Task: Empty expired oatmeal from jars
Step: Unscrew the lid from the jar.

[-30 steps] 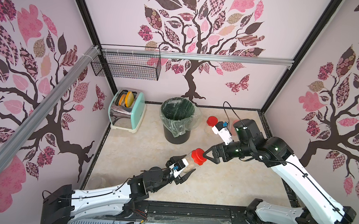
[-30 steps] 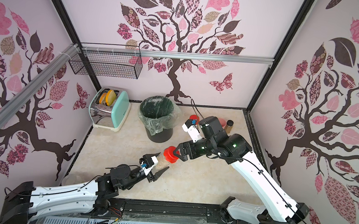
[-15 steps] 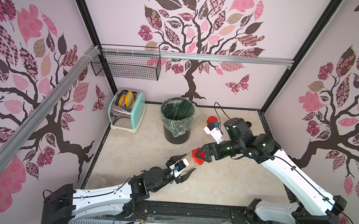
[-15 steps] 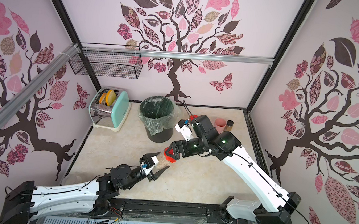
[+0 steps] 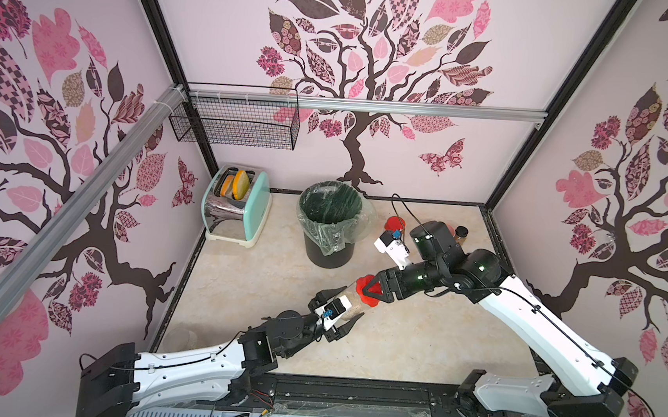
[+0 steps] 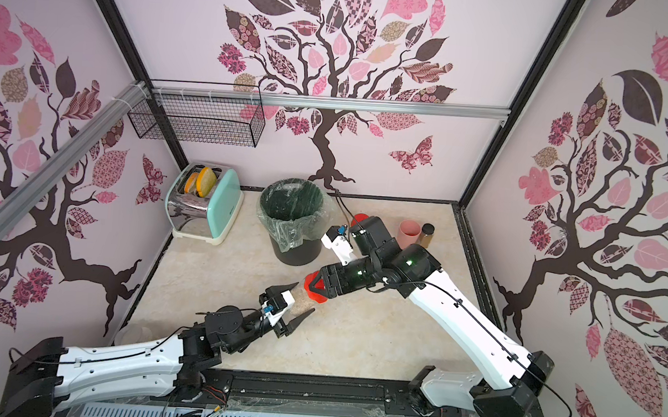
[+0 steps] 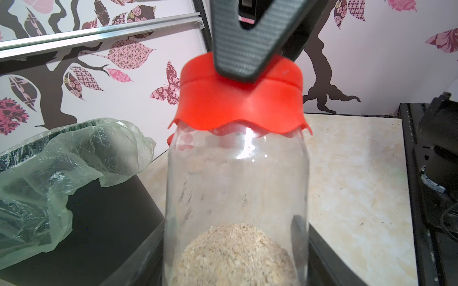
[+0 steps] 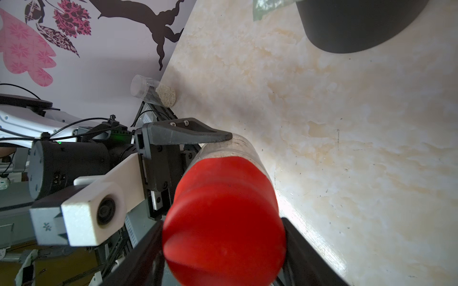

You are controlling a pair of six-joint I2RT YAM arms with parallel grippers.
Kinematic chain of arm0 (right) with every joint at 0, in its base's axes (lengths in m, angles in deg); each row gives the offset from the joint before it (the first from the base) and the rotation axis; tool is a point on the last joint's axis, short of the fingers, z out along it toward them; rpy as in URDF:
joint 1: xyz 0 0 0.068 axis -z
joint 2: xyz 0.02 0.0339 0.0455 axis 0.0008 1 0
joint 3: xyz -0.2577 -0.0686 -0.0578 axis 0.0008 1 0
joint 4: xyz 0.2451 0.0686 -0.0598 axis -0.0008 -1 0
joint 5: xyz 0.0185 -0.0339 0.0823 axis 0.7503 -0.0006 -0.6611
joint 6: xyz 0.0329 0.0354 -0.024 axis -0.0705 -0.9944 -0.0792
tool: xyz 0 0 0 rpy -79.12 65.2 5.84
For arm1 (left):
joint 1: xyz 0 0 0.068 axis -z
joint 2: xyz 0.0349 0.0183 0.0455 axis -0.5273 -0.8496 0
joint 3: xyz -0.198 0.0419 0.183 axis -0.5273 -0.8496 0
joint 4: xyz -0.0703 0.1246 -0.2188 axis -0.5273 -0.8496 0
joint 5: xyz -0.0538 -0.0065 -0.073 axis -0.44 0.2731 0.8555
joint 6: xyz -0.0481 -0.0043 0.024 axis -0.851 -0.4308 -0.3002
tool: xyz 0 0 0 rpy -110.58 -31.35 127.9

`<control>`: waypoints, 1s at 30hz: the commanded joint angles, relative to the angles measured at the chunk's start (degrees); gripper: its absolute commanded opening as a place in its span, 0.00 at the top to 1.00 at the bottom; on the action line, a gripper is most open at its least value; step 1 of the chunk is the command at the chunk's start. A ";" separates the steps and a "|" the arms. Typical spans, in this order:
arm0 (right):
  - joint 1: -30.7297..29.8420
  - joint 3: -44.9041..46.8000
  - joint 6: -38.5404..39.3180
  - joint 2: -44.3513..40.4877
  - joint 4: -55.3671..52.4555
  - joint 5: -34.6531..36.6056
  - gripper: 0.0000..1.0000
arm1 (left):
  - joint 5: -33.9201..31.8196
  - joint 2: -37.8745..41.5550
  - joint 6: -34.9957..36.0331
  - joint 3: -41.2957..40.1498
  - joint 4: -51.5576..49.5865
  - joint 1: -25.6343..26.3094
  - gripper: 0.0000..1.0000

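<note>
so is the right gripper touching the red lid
Touching. Right wrist view shows the right gripper clamped on both sides of the red lid.

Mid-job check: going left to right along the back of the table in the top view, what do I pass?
mint toaster → lined trash bin → red jar lid, partly hidden behind the right arm → pink cup → brown bottle

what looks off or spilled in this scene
No spill shows. The red lid looks odd: its lower edge flares in waves over the jar while the right end effector pinches it. The left end effector holds that jar tilted, oatmeal inside.
</note>
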 commanded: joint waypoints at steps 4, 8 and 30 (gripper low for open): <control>-0.30 -2.55 19.23 0.40 1.35 -4.42 0.50 | 1.82 1.91 -1.35 1.67 0.37 0.16 0.37; -0.28 -3.87 29.99 0.33 -1.30 -6.39 0.48 | 1.63 2.41 -1.40 1.16 0.16 1.06 0.37; -0.46 -6.41 -5.16 -2.47 -3.19 5.33 0.04 | -0.95 0.48 2.46 1.14 4.47 1.66 0.37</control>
